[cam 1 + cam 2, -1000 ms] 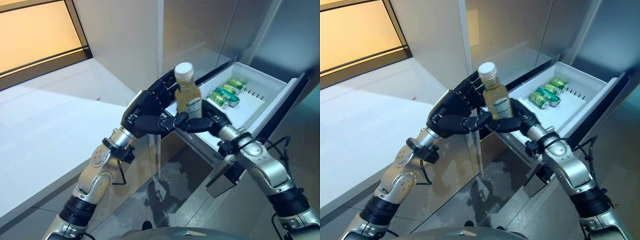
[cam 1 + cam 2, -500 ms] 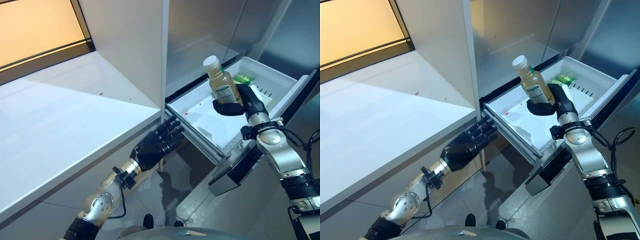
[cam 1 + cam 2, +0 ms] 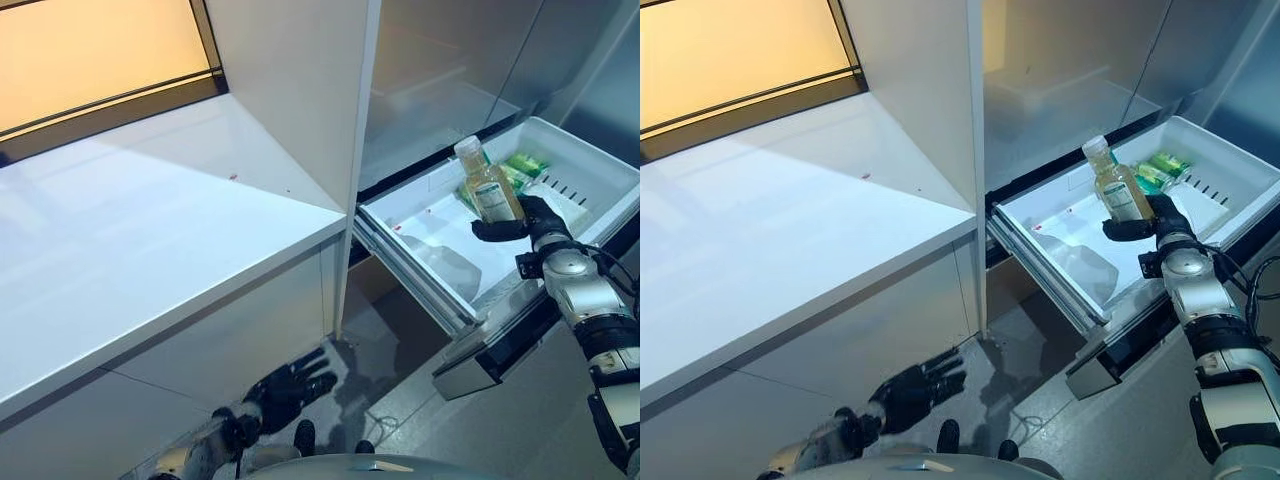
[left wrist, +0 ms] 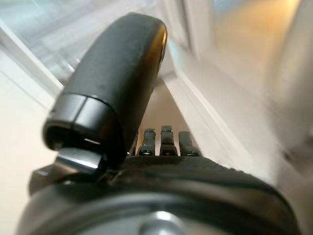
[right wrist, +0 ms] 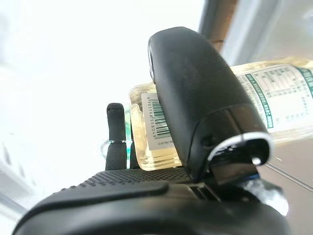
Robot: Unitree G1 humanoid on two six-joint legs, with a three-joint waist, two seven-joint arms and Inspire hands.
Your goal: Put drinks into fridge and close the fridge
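Observation:
My right hand is shut on a clear bottle of pale yellow drink with a white cap, and holds it tilted over the open white fridge drawer. The right wrist view shows the thumb across the bottle. Green cans lie at the drawer's far end, just behind the bottle. My left hand hangs low by the floor below the counter, fingers straight and empty; its thumb fills the left wrist view.
A white counter runs along the left, with a white upright panel at its end beside the fridge. The drawer's dark front juts out over the grey floor.
My right hand has carried the bottle further over the drawer toward the green cans. My left hand has dropped from the counter's edge down near the floor. The camera has shifted.

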